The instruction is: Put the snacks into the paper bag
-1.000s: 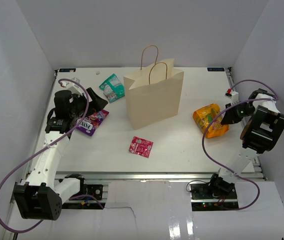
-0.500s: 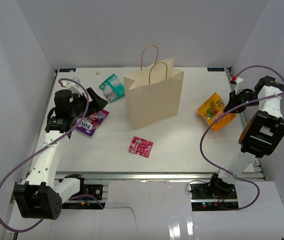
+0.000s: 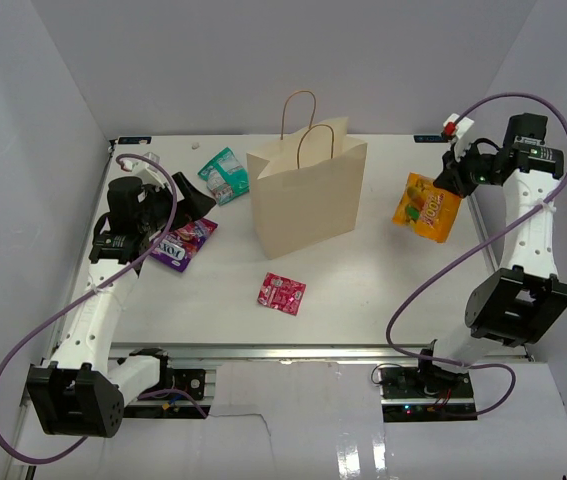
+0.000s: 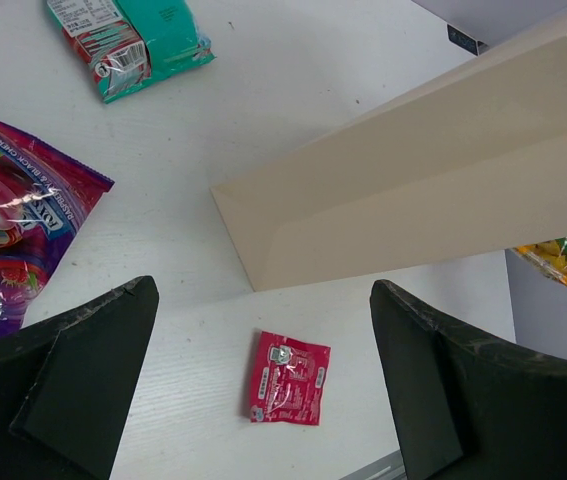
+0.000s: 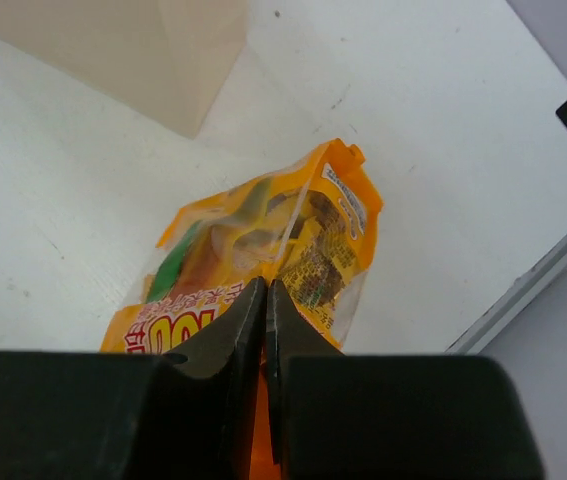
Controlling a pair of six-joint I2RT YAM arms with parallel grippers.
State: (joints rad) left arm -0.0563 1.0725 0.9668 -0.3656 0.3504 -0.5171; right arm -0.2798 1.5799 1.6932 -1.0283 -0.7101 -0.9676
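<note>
The tan paper bag (image 3: 308, 196) stands upright mid-table, its two handles up; its side (image 4: 433, 190) takes up the upper right of the left wrist view. My right gripper (image 3: 447, 178) is shut on the orange-yellow pouch (image 3: 426, 206), which hangs above the table to the right of the bag; in the right wrist view the pouch (image 5: 263, 250) dangles from the gripper (image 5: 265, 288). My left gripper (image 3: 185, 213) hovers open over the table's left side, beside the purple packet (image 3: 183, 243). The teal-green packet (image 3: 224, 174) lies behind it and the pink-red packet (image 3: 281, 292) lies in front of the bag. The purple packet (image 4: 13, 240), teal-green packet (image 4: 133, 40) and pink-red packet (image 4: 288, 378) also show under the open left gripper (image 4: 263, 380).
White walls enclose the table on three sides. A metal rail (image 3: 313, 352) runs along the near edge. A small white bit (image 3: 196, 145) lies at the back left. The right arm's purple cable (image 3: 433, 280) loops above the table's right side.
The right gripper closed on the orange-yellow pouch, lifted it off the table and carried it back and up. The left arm stayed still.
</note>
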